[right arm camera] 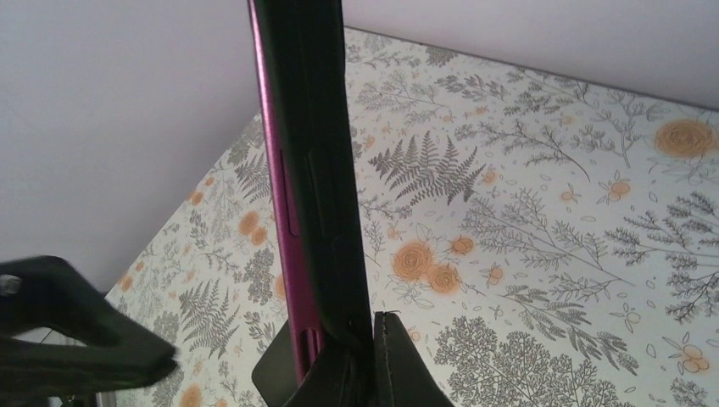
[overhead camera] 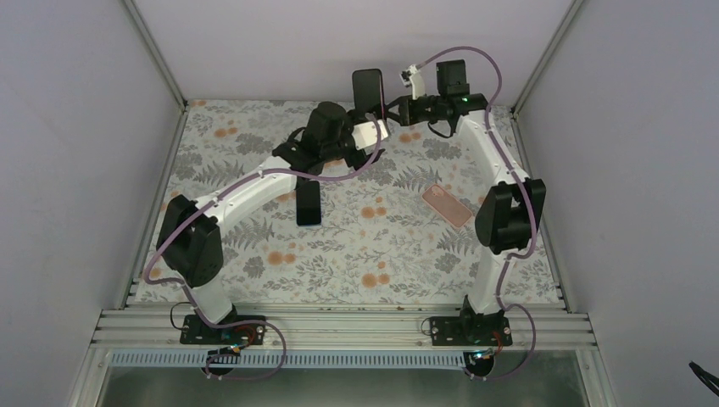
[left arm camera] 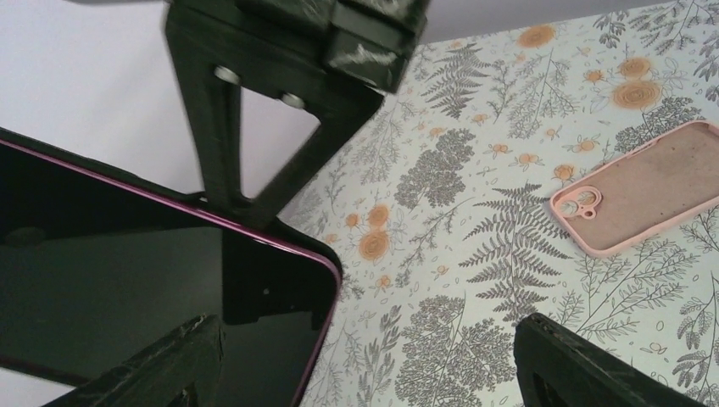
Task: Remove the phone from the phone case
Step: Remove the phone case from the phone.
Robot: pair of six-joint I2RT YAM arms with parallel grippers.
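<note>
My right gripper (right arm camera: 363, 352) pinches the glossy, magenta-edged black phone (right arm camera: 309, 170) upright; my left gripper (left arm camera: 369, 339) gapes beside it, matte pink case (overhead camera: 447, 206) centre-right.

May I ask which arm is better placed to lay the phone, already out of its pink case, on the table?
Right. The right gripper is shut on the phone, holding it upright above the table, while the left gripper is open beside it and grips nothing, so probably no hand-over is needed.

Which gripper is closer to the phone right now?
Right. The right gripper is shut on the phone, holding it upright. The left gripper, jaws open, is close beside the phone but not gripping it.
</note>
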